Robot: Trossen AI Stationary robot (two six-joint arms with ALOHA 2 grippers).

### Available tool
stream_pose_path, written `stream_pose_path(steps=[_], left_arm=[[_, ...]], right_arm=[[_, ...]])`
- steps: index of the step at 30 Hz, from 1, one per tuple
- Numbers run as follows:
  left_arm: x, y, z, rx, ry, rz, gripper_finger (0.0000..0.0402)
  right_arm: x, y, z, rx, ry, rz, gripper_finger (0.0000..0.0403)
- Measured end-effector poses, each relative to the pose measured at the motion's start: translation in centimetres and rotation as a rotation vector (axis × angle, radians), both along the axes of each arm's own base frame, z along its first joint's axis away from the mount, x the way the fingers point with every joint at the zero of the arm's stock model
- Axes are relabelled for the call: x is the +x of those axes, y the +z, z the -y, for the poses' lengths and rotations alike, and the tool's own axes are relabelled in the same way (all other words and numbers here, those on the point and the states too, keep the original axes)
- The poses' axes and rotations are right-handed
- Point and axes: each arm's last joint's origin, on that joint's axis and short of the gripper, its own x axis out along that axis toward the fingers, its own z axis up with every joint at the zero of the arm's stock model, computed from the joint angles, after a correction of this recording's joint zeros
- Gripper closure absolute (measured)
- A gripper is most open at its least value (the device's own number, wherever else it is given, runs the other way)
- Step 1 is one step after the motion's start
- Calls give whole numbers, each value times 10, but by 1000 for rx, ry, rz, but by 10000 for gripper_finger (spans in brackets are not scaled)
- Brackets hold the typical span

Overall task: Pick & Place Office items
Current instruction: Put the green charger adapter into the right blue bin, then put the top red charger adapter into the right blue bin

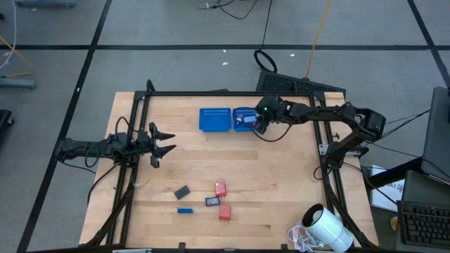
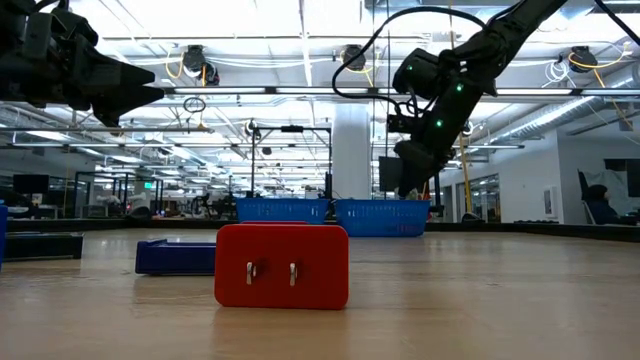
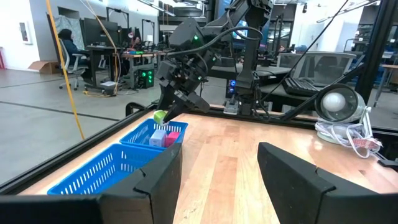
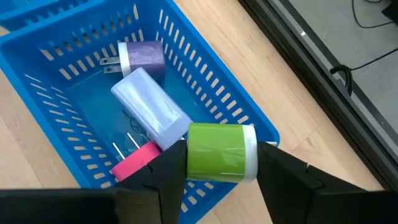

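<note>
Green-and-white plug (image 4: 222, 152) sits clenched in the right pincer (image 4: 221, 168), above the right blue basket (image 4: 245, 118) at the surface's far side. Best released into that basket, clear of the purple plug (image 4: 144, 57). Left pincer (image 1: 163, 141) waits released.

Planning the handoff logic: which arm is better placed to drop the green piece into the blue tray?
Right. The right pincer holds the green piece directly over the blue tray; the left pincer hangs open, far from the tray.
</note>
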Motion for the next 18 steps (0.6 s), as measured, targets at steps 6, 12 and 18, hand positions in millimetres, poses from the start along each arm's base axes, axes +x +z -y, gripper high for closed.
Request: stream_pose_path(steps=[6, 12, 18], left_arm=[[0, 0, 0, 0, 0, 0, 188], [0, 0, 0, 0, 0, 0, 188], [0, 0, 0, 0, 0, 0, 188]], right_arm=[[0, 0, 0, -2, 3, 5, 229], [1, 0, 0, -2, 4, 6, 210], [1, 0, 0, -3, 6, 5, 189]])
